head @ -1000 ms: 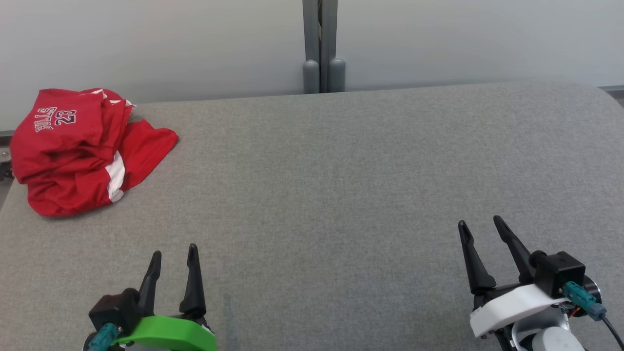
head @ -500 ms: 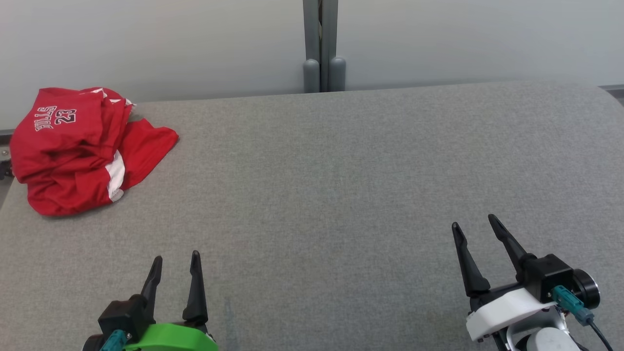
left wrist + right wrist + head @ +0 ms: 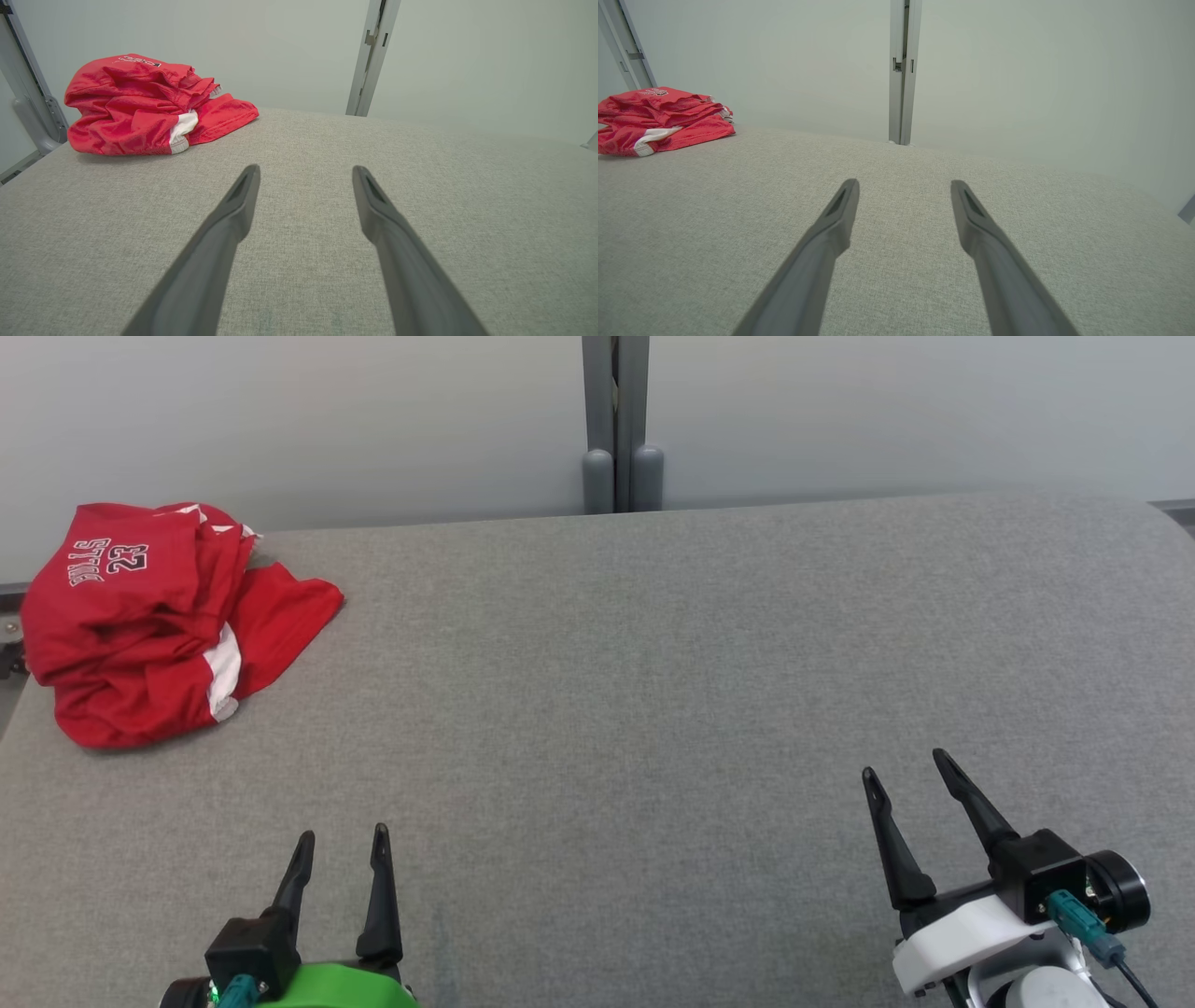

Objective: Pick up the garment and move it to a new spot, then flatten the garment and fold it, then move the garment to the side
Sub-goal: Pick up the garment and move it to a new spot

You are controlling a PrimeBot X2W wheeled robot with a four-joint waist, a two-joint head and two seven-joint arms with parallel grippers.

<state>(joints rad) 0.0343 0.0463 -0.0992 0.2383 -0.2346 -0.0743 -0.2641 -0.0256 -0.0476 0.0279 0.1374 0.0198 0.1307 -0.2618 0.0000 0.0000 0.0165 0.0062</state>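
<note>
1. A red garment [image 3: 159, 625] lies crumpled in a heap at the upper left of the head view, on the edge of a grey table [image 3: 653, 663].
2. The left gripper [image 3: 343, 833] sits at the lower left and the right gripper [image 3: 904, 763] at the lower right. Both have jaws spread wide, hold nothing, and are well apart from the garment.
3. The first step, picking up, looks not yet begun.
4. Next, the nearer left gripper probably needs to reach up-left and close on a raised fold.
</note>
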